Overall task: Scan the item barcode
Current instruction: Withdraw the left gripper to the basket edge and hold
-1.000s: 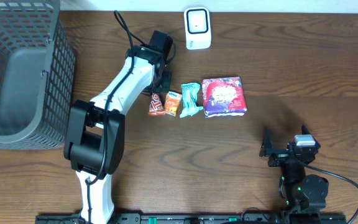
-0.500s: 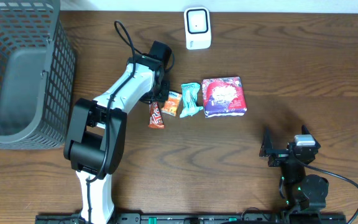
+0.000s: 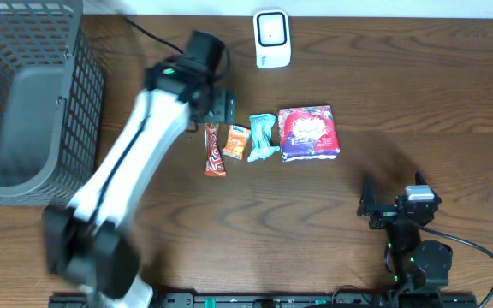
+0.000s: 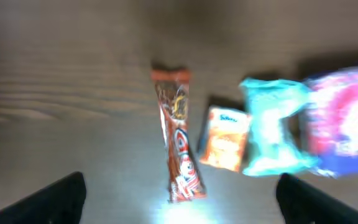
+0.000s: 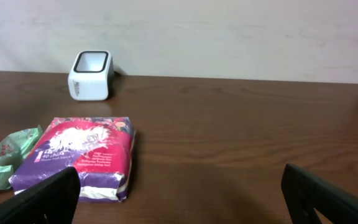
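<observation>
I judge the scan as done. The left fingers stand wide open and hold nothing; in the left wrist view the chocolate bar, the orange packet and the teal packet show between them. They hang above the chocolate bar, which lies flat on the surface at the left end of a short row. Just beside it are the orange packet, the teal packet and the purple pack. None of these four is lifted or turned toward the scanner, which stands apart from them near the far edge, its window facing up. I think the bar is the item concerned, because the open fingers are nearest to it, but I cannot be sure of this. The overhead view of the left arm is blurred. The right fingers are also fully open and empty, parked well apart from the row. What is left, in my view: only to draw the empty left arm back.
</observation>
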### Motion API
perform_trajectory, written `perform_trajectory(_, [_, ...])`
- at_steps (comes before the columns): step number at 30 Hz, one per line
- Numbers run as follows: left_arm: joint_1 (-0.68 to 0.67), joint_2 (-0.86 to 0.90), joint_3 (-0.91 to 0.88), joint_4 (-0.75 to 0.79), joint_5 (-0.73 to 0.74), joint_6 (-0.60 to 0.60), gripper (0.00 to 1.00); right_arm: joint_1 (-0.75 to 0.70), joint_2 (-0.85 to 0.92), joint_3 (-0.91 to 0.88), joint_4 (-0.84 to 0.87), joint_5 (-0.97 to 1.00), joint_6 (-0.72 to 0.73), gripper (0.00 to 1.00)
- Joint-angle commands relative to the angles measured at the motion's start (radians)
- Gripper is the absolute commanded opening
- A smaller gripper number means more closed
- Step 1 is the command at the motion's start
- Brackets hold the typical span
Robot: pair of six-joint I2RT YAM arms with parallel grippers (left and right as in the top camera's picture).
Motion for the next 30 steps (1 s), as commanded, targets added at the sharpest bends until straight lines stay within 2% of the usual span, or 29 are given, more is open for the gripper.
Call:
perform_trajectory(1, [-0.003, -0.145, 0.026, -0.058, -0.004, -0.005, 0.99, -0.004, -0.002, -0.002, -0.004, 0.005, 0.014, 0.99])
perform_trajectory(7, [-0.003, -0.302, 0.026, -0.240, -0.004, -0.005, 1.00, -0.004, -0.002, -0.002, -0.004, 0.005, 0.014, 0.99])
perform_trajectory(15, [-0.003, -0.372, 0.026, -0.462, -0.008, -0.156, 1.00, -0.004, -0.002, -0.002, -0.004, 0.005, 0.014, 0.99])
perform_trajectory(20, [-0.003, -0.372, 0.026, -0.540, -0.017, -0.208, 1.00, -0.004, -0.002, -0.002, -0.004, 0.005, 0.014, 0.99])
perform_trajectory(23, [-0.002, -0.373, 0.026, -0.577, -0.106, -0.301, 1.00, -0.004, -0.002, -0.002, -0.004, 0.005, 0.014, 0.99])
perform_trajectory(26, [0.020, -0.375, 0.026, -0.584, -0.165, -0.377, 1.00, -0.004, -0.002, -0.002, -0.004, 0.005, 0.014, 0.99])
perform_trajectory(30, [0.070, -0.375, 0.026, -0.586, -0.165, -0.405, 1.00, -0.004, -0.001, -0.002, -0.004, 0.005, 0.014, 0.99])
